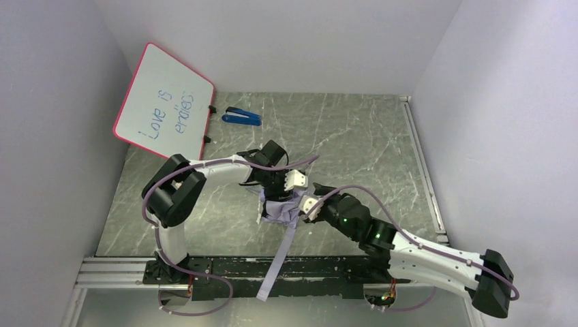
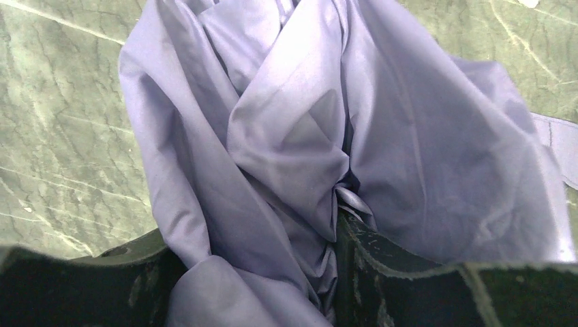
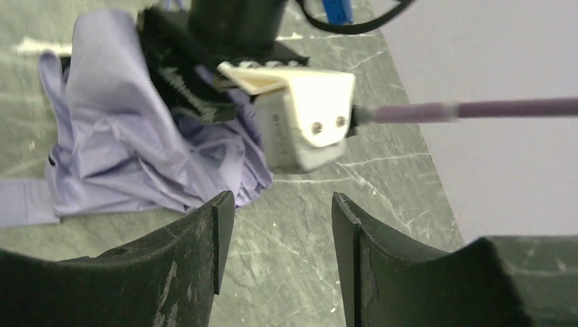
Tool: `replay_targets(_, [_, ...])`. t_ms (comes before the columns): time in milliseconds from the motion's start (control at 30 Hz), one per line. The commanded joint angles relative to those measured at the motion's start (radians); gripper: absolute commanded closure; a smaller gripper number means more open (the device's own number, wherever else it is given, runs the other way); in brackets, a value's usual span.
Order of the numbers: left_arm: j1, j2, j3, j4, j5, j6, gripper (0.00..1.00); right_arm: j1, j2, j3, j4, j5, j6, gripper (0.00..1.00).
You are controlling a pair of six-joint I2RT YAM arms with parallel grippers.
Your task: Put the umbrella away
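Left tool (image 2: pixel 253 269) is gripping the crumpled umbrella (image 1: pixel 281 210) at mid-bench; right tool (image 3: pixel 281 204) is waiting open beside it.

The umbrella is lying as a bunched heap of pale lilac fabric near the middle of the green marbled bench (image 1: pixel 354 136). The left tool is reaching in from the heap's 12 o'clock side, and its black fingers (image 2: pixel 382 272) are pinching folds of the canopy between them. The right tool is hovering just at the heap's 3 o'clock side, jaws apart with only bare bench showing between them. A long lilac strip (image 1: pixel 278 255) is trailing from the heap toward 6 o'clock, over the bench's near rail. A whiteboard (image 1: pixel 163 102) is leaning at 10 o'clock, with a blue stapler-like object (image 1: pixel 242 116) lying just beside it at 11 o'clock.
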Motion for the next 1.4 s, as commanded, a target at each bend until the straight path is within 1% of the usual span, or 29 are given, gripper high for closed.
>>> replay_targets(0, [0.006,0.041,-0.075,-0.006,-0.194,0.047,0.85,-0.001,-0.093,0.026,0.000,0.062,0.199,0.43])
replay_targets(67, [0.009,0.030,-0.084,0.013,-0.205,0.045,0.86,0.000,-0.108,0.043,-0.001,0.125,0.318,0.44])
replay_targets(133, [0.016,0.023,-0.091,0.029,-0.213,0.039,0.86,0.000,-0.105,0.076,-0.038,0.173,0.466,0.45])
replay_targets(267, [0.034,0.011,-0.099,0.054,-0.215,0.027,0.87,0.001,-0.071,0.152,-0.141,0.229,0.768,0.47])
replay_targets(367, [0.047,0.012,-0.093,0.068,-0.222,0.010,0.88,-0.001,-0.032,0.181,-0.213,0.308,0.968,0.50])
replay_targets(433, [0.054,0.018,-0.084,0.071,-0.235,-0.003,0.89,-0.001,0.000,0.206,-0.287,0.359,1.121,0.51])
replay_targets(567, [0.061,0.025,-0.077,0.078,-0.259,-0.039,0.90,0.001,0.080,0.220,-0.405,0.370,1.371,0.50])
replay_targets(633, [0.062,0.027,-0.072,0.078,-0.266,-0.058,0.90,-0.001,0.115,0.199,-0.407,0.353,1.457,0.48])
replay_targets(700, [0.062,0.027,-0.066,0.074,-0.262,-0.070,0.90,0.000,0.145,0.159,-0.335,0.302,1.472,0.45])
replay_targets(800, [0.064,0.034,-0.053,0.064,-0.260,-0.093,0.90,0.002,0.189,0.090,-0.163,0.252,1.483,0.40])
replay_targets(867, [0.064,0.048,-0.037,0.049,-0.267,-0.108,0.90,0.002,0.223,0.062,-0.065,0.233,1.474,0.39])
replay_targets(933, [0.064,0.065,-0.020,0.034,-0.276,-0.123,0.90,0.001,0.273,0.055,-0.001,0.215,1.452,0.38])
replay_targets(1100, [0.064,0.092,0.001,0.016,-0.275,-0.147,0.91,0.005,0.406,0.049,0.100,0.207,1.423,0.39])
replay_targets(1267, [0.064,0.083,-0.012,0.020,-0.279,-0.139,0.91,0.010,0.484,0.076,0.090,0.205,1.442,0.46])
replay_targets(1367, [0.064,0.080,-0.010,0.020,-0.276,-0.138,0.91,0.012,0.508,0.066,0.107,0.192,1.439,0.48])
